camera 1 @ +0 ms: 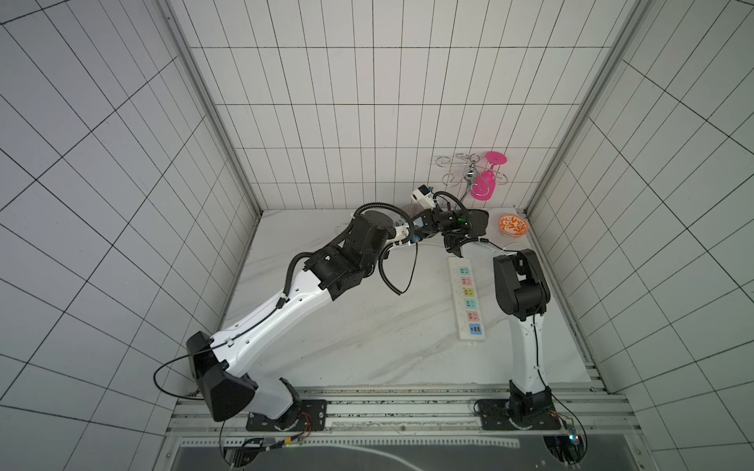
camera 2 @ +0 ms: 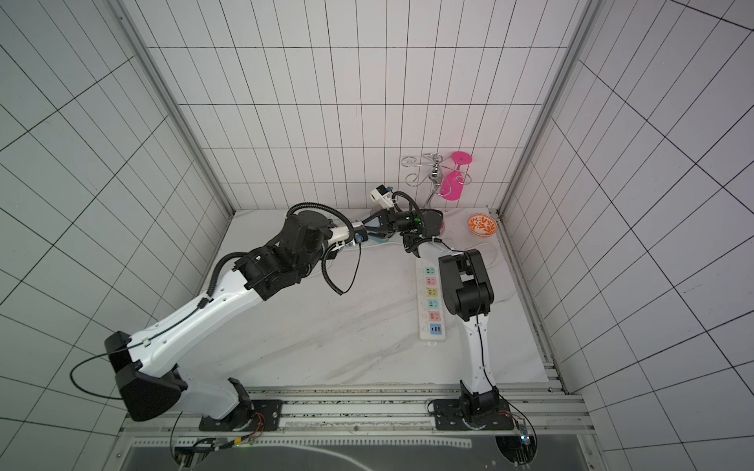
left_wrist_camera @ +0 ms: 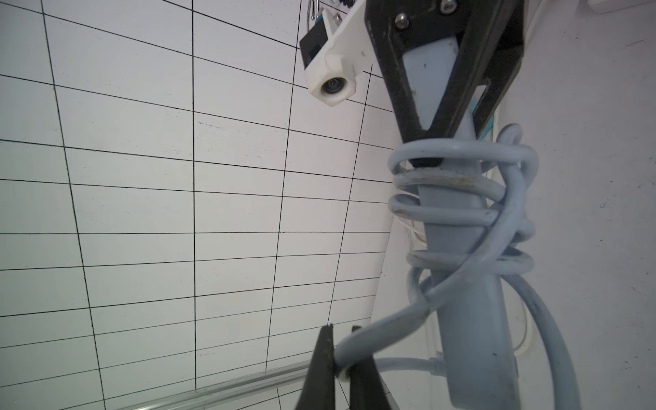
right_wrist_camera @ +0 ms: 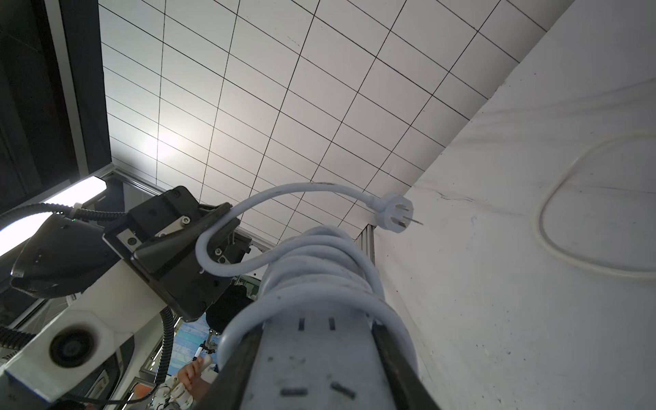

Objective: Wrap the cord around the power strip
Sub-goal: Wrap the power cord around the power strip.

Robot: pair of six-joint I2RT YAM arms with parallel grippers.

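- The left gripper (left_wrist_camera: 342, 351) has its dark fingers (left_wrist_camera: 323, 365) pinched together on the cord (left_wrist_camera: 461, 152), clamping a free stretch just off the coils.
- The right gripper (right_wrist_camera: 316, 340) is clamped on the power strip (right_wrist_camera: 319, 372), with one finger (right_wrist_camera: 390, 355) against each long side of one end.
- The cord runs in several turns around the middle of the power strip; some turns lie snug and some hang slack.
- Past the left fingers, the cord arcs over to its plug (right_wrist_camera: 397, 213), which hangs free in the air with its prongs bare.
- Both grippers meet near the far edge of the surface (camera 1: 347, 326), right of its middle, with the power strip between them.
- A long white strip with coloured sockets (camera 1: 467, 301) lies flat right of the surface's middle, running from far to near.
- An orange-patterned bowl (camera 1: 513, 225) sits in the far right corner.
- A thin white cord (right_wrist_camera: 553, 230) loops on the surface nearby.
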